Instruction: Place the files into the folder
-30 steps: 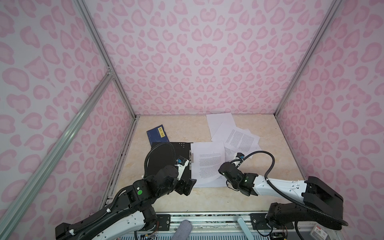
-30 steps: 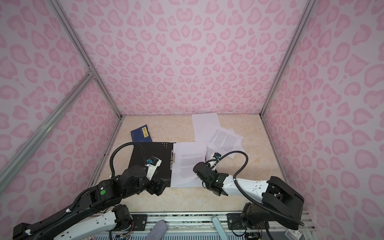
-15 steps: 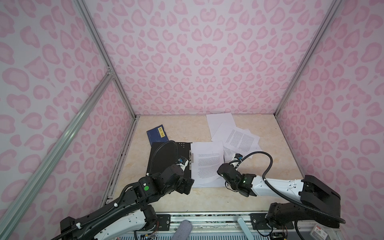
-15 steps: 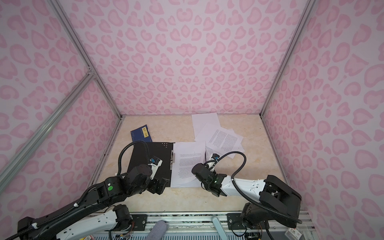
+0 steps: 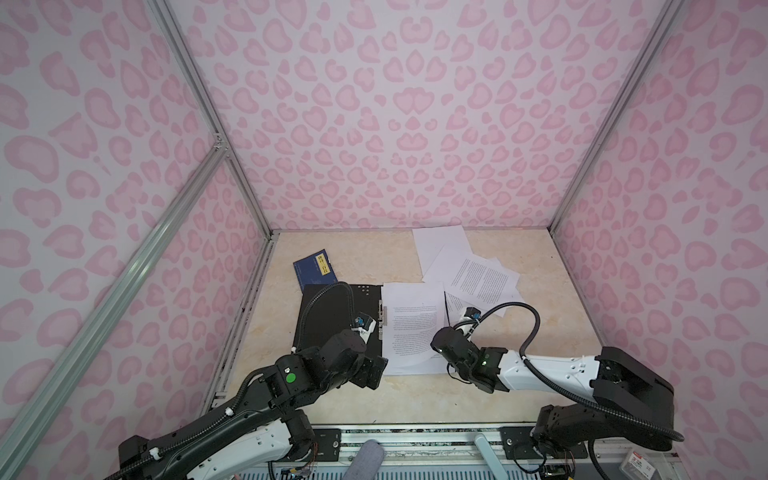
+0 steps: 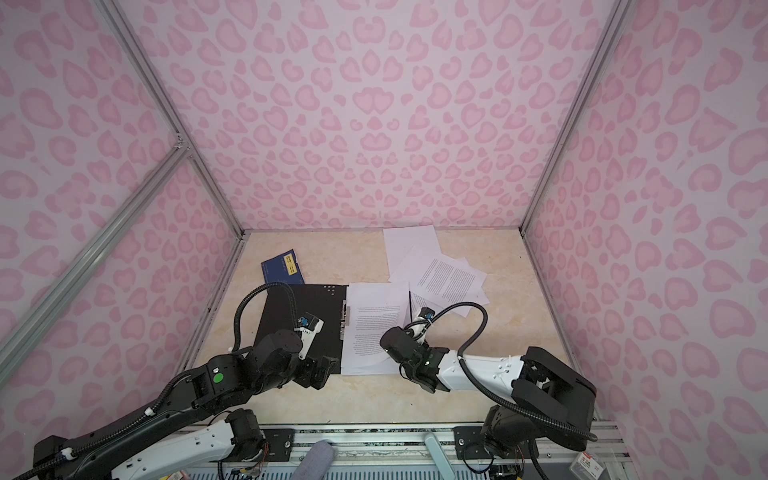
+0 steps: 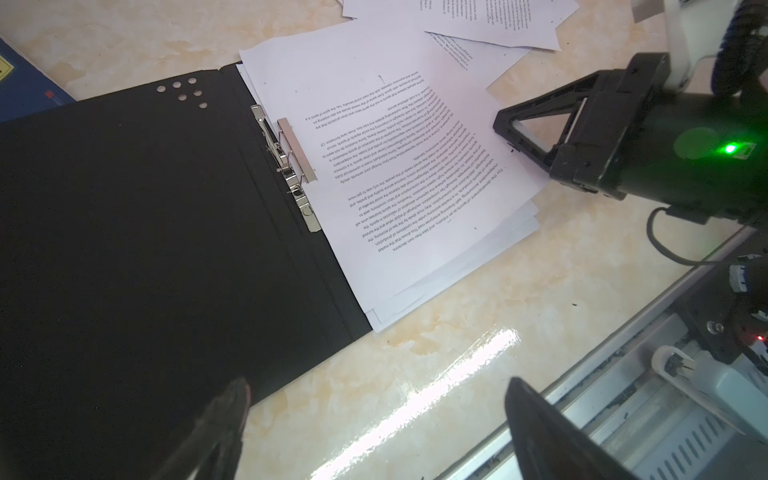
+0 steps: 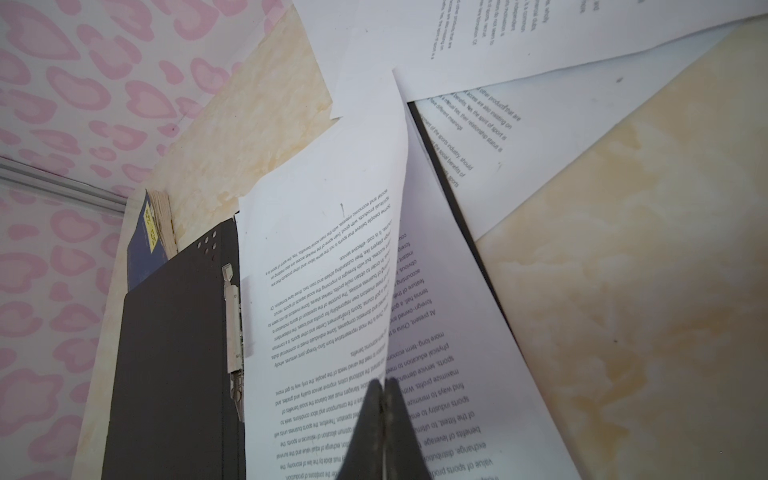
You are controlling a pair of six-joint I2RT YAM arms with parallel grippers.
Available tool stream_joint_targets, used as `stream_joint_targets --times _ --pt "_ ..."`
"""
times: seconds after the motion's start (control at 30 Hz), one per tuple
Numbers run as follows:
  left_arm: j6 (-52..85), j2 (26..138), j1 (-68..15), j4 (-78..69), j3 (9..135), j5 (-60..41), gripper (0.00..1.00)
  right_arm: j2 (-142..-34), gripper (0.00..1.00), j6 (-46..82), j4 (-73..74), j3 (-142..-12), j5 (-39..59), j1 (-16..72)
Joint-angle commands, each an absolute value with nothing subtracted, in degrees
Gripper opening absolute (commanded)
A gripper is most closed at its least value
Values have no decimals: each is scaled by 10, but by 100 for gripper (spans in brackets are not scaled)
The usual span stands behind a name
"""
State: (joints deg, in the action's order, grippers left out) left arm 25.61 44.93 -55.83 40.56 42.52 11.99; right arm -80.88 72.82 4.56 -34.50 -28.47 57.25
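Note:
The folder (image 5: 332, 316) lies open on the table, black inside up, with its metal clip (image 7: 291, 153) at the spine. A stack of printed files (image 5: 411, 324) rests on its right half. More files (image 5: 478, 274) lie loose and overlapping at the back right. My right gripper (image 8: 384, 386) is shut on the right edge of the stack's top sheet (image 8: 332, 266), which curls upward. In the left wrist view the right gripper (image 7: 500, 124) rests at that edge. My left gripper (image 7: 376, 382) hangs open and holds nothing. It is over bare table by the folder's near corner (image 5: 376, 372).
A small dark-blue booklet (image 5: 313, 270) with a yellow label lies behind the folder, near the left wall. Pink patterned walls enclose the table on three sides. A metal rail (image 5: 415, 432) runs along the front edge.
My right gripper has slid slightly left toward the spine, taking the sheet edge with it. The left arm has shifted a little; its gripper stays open.

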Motion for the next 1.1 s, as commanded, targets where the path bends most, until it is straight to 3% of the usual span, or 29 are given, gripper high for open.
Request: stream_joint_targets --times 0.0,1.07 --pt "255 447 -558 400 422 125 97 -807 0 729 34 -343 -293 574" --pt "256 451 -557 401 423 131 97 -798 0 679 46 -319 -271 577"
